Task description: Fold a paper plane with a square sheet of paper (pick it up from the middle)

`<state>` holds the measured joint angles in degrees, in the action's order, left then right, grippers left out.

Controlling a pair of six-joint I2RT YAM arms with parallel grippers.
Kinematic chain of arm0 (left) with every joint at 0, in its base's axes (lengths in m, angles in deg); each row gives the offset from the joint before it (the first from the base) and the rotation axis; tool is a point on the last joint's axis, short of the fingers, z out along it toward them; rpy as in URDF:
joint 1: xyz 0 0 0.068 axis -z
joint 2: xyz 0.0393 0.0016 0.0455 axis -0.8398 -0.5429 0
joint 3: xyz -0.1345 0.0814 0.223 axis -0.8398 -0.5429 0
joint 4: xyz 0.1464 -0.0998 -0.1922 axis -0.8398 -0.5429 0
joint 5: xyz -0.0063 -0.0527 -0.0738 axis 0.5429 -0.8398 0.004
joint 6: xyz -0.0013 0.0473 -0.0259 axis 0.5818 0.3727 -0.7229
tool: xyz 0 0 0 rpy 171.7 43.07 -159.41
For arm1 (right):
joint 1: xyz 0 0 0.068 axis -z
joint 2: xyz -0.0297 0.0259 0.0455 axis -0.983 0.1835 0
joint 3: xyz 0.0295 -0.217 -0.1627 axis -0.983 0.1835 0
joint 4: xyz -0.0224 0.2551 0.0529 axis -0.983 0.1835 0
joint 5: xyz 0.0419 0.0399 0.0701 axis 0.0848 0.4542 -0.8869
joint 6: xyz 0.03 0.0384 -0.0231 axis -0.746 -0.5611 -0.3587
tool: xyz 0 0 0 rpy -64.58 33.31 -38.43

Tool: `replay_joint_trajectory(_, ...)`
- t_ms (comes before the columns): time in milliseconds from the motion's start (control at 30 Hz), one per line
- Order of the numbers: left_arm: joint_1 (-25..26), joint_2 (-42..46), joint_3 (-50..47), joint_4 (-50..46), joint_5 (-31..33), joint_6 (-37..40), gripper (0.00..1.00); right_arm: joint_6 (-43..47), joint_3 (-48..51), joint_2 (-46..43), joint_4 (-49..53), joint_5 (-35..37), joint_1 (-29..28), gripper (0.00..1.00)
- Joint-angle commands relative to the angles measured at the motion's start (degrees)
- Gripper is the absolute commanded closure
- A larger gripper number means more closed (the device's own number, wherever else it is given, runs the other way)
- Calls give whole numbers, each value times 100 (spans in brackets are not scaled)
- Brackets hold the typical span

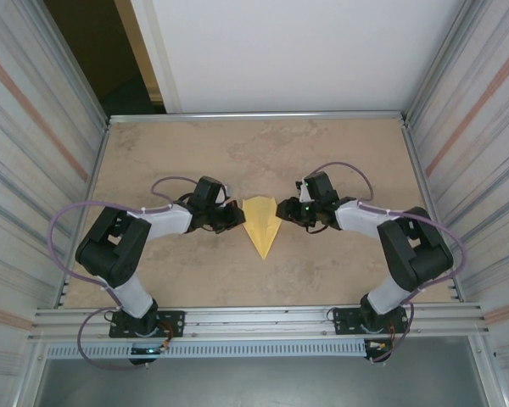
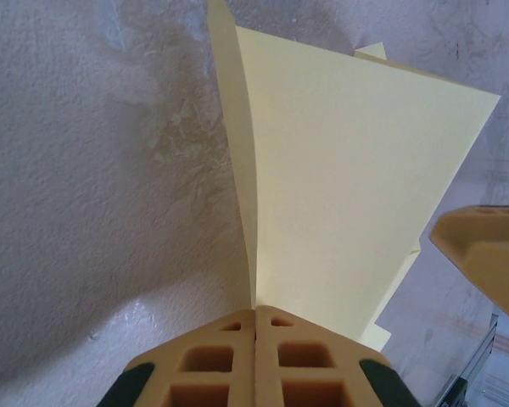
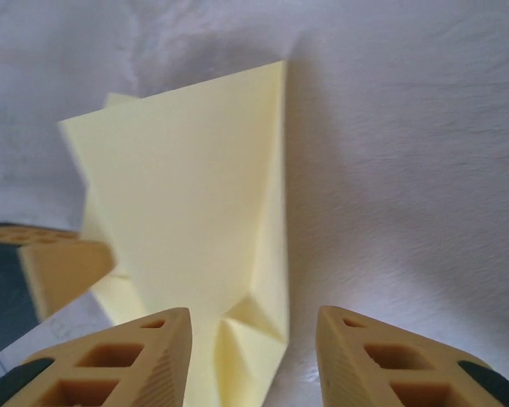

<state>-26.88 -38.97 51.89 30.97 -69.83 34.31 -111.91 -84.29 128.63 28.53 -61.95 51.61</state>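
Black bases of the two arms are bolted to a metal rail [image 1: 254,318] at the near edge, one on each side of the plane [image 1: 261,225]. Both arms reach inward over the mottled beige table [image 1: 195,280] and meet at the plane from opposite sides.

The plane lies mid-table – a pale-yellow dart with a centre crease, its sharp tip towards the rail and its wide end away from it.

The left gripper [image 1: 237,216] is at the plane's left edge. In the left wrist view its yellow fingers [image 2: 208,360] are pressed together, and the paper [image 2: 348,186] runs straight into the seam between them, so the left gripper [image 2: 254,318] is clamped on the plane. From that pinch one flap stands up off the table while a broader face slopes away to the right.

The right gripper [image 1: 287,212] is at the plane's right edge. In the right wrist view its fingers [image 3: 390,365] stand apart – the right gripper [image 3: 254,326] grips nothing – and a creased corner of the plane [image 3: 195,220] lies between them, just beside the finger on the left of that view. One finger of the left gripper [image 3: 64,267] shows past the plane's far side.

Beyond the plane the table runs to a white wall [image 1: 305,51], with ribbed metal panels [image 1: 34,127] on both sides.
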Motion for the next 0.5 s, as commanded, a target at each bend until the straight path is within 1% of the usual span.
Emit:
replay_joint_trajectory(0,19,-50,-67,85,-106,45,98,176,-29,-214,471,276,-309,58)
replay_joint_trajectory(233,31,-51,-93,116,-135,44,98,42,-206,-254,943,861,-816,59)
replay_joint_trajectory(300,31,-44,-102,153,-160,46,98,1,-247,-157,889,787,-885,59)
replay_joint_trajectory(400,30,-62,-102,201,-207,53,97,47,-378,65,799,331,-910,60)
replay_joint_trajectory(467,30,-70,-93,207,-212,53,97,66,-495,173,850,231,-952,59)
